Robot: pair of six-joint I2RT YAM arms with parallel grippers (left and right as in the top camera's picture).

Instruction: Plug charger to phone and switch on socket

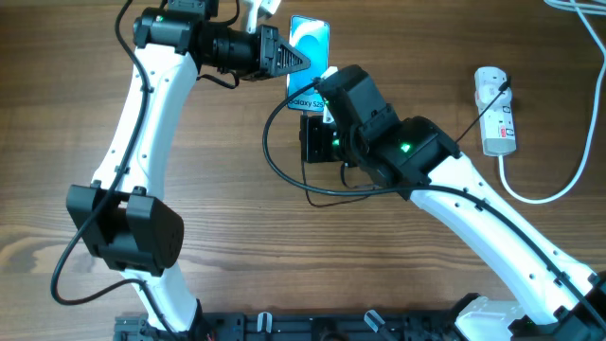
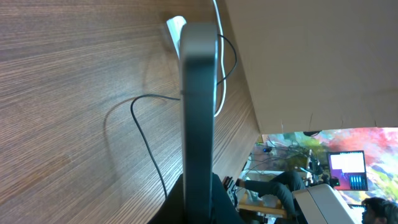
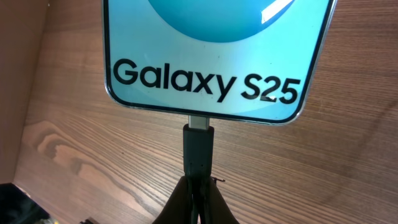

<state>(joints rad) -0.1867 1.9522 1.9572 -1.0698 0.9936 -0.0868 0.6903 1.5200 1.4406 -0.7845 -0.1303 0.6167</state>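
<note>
The phone (image 1: 309, 52), turquoise screen with "Galaxy S25" text, is held above the table by my left gripper (image 1: 286, 59), which is shut on its side. In the left wrist view the phone (image 2: 198, 112) shows edge-on between the fingers. In the right wrist view the phone's bottom edge (image 3: 211, 74) meets the charger's connector tip (image 3: 199, 146), whose metal end sits at the phone's port. My right gripper (image 3: 199, 190) is shut on that connector. The thin black charger cable (image 1: 284, 166) loops over the table. The white socket (image 1: 496, 109) lies at the right.
The socket's thick white cord (image 1: 559, 189) curves along the right side to the table edge (image 1: 597, 57). The charger cable runs from the socket under my right arm (image 1: 454, 180). A black rail (image 1: 312, 327) lines the front edge.
</note>
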